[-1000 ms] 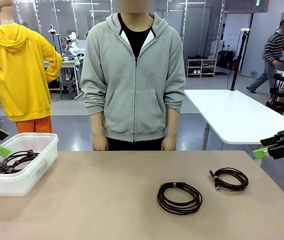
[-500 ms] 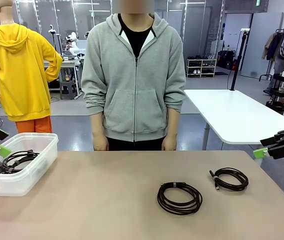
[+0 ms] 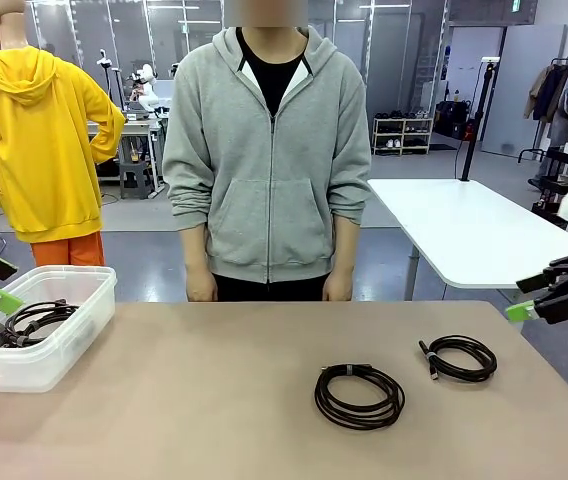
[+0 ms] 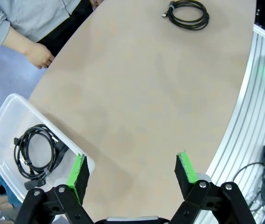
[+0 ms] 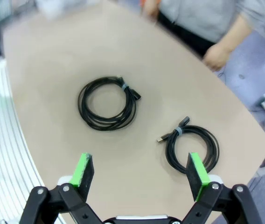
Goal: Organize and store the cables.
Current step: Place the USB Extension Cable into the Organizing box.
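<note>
Coil and smaller coil lie near each other on the counter, third coil in clear bin; left gripper and right gripper hover, fingers spread, empty.

txt: none legible | labels/brands: none | nums/signs: none

- Left gripper: left edge of frame, mid-height; jaws spread wide, nothing between green pads.
- Right gripper: right edge, mid-height; jaws wide apart, empty, fingers pointing toward frame centre.
</note>
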